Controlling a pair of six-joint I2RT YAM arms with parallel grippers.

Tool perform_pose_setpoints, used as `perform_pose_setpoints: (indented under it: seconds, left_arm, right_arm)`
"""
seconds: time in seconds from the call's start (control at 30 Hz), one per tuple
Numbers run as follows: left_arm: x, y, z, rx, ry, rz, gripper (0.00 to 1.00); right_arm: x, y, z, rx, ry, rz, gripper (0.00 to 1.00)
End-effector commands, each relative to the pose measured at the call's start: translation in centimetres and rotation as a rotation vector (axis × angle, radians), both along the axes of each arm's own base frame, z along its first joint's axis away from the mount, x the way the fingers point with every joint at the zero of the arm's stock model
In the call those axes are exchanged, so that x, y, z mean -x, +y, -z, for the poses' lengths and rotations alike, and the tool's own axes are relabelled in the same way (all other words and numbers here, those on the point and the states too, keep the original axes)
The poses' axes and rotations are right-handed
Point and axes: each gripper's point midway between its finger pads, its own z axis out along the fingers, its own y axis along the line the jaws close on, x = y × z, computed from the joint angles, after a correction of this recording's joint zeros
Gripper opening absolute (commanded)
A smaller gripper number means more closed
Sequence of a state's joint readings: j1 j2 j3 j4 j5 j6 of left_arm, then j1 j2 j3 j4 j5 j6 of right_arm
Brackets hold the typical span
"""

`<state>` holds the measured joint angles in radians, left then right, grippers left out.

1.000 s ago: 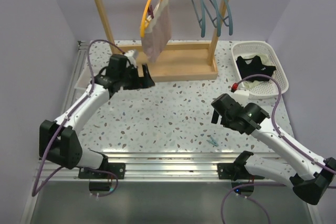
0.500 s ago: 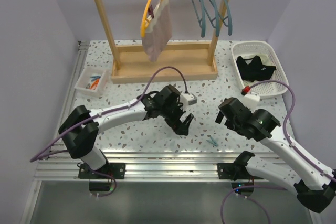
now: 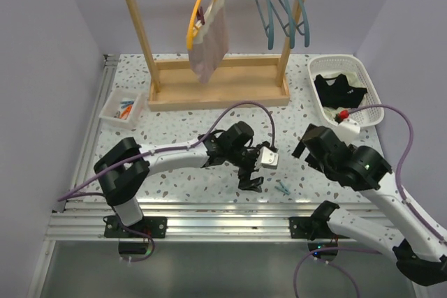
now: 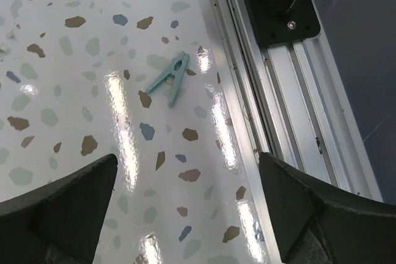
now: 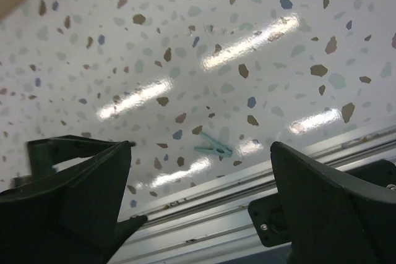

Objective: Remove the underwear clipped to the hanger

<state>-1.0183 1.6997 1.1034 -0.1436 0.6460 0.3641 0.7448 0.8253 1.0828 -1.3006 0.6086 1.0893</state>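
Observation:
The dusty pink-mauve underwear (image 3: 209, 40) hangs clipped to a yellow hanger (image 3: 196, 15) on the wooden rack (image 3: 216, 87). The black underwear (image 3: 340, 90) lies in the white basket (image 3: 372, 88) at the right. My left gripper (image 3: 251, 178) is low over the table's front middle, open and holding nothing. A teal clothespin (image 4: 170, 80) lies on the table just ahead of it, near the metal rail. My right gripper (image 3: 307, 146) hovers above the front right, open and holding nothing, and the same clothespin (image 5: 213, 147) lies below it.
Several teal hangers (image 3: 279, 5) hang at the right end of the rack. A small white tray (image 3: 124, 108) with coloured clips sits at the back left. The aluminium rail (image 4: 291, 103) runs along the table's front edge. Purple walls close in both sides.
My left arm has swung from the rack's foot at the back left down to the front middle, beside the clothespin. My right arm has shifted slightly right. Both grippers stayed open.

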Motion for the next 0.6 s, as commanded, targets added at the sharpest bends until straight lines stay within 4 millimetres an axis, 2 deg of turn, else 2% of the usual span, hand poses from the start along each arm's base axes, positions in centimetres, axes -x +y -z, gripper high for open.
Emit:
perform_pose_setpoints:
  seconds: [0.0,0.03,0.13,0.23,0.27,0.33,0.37,0.4,0.43,0.5,0.53,0.57]
  left_arm:
    - [0.7,-3.0,-1.2,0.14,-0.115,0.177,1.0]
    - [0.8,-3.4,-0.9,0.147,-0.129,0.201,1.0]
    - [1.4,-4.6,0.6,0.151,-0.156,0.255,1.0]
    - [1.9,-6.1,0.6,0.174,-0.187,0.304,1.0]
    - [2.1,-6.5,1.7,0.157,-0.174,0.317,1.0]
    - [1.9,-7.7,1.2,0.175,-0.168,0.327,1.0]
    - [2.0,-8.1,2.2,0.162,-0.153,0.335,1.0]
    - [1.7,-8.9,1.7,0.169,-0.154,0.336,0.98]
    - [1.9,-9.2,2.9,0.151,-0.136,0.349,0.98]
    - [1.7,-10.1,2.7,0.152,-0.126,0.357,0.95]
    - [1.7,-10.3,3.8,0.139,-0.112,0.365,0.95]
    - [1.6,-10.7,3.7,0.139,-0.112,0.367,0.93]
  right_arm:
    - [0.0,-2.5,-4.7,-0.062,-0.155,0.136,0.98]
    - [0.0,-2.8,-6.2,-0.094,-0.195,0.157,0.98]
    - [0.5,-4.0,-9.0,-0.141,-0.269,0.192,0.98]
    - [0.4,-3.8,-10.8,-0.152,-0.289,0.167,0.98]
    - [0.4,-3.7,-11.0,-0.149,-0.286,0.161,0.98]
    - [0.3,-3.4,-11.3,-0.136,-0.273,0.137,0.98]
    - [0.3,-3.3,-11.4,-0.138,-0.27,0.13,0.98]
    - [0.3,-3.1,-11.3,-0.134,-0.267,0.117,0.98]
    - [0.3,-2.8,-11.3,-0.149,-0.268,0.107,0.98]
    - [0.3,-2.7,-11.1,-0.149,-0.262,0.099,0.98]
    - [0.4,-2.7,-11.1,-0.15,-0.258,0.094,0.98]
    - [0.4,-2.7,-11.0,-0.146,-0.255,0.09,0.98]
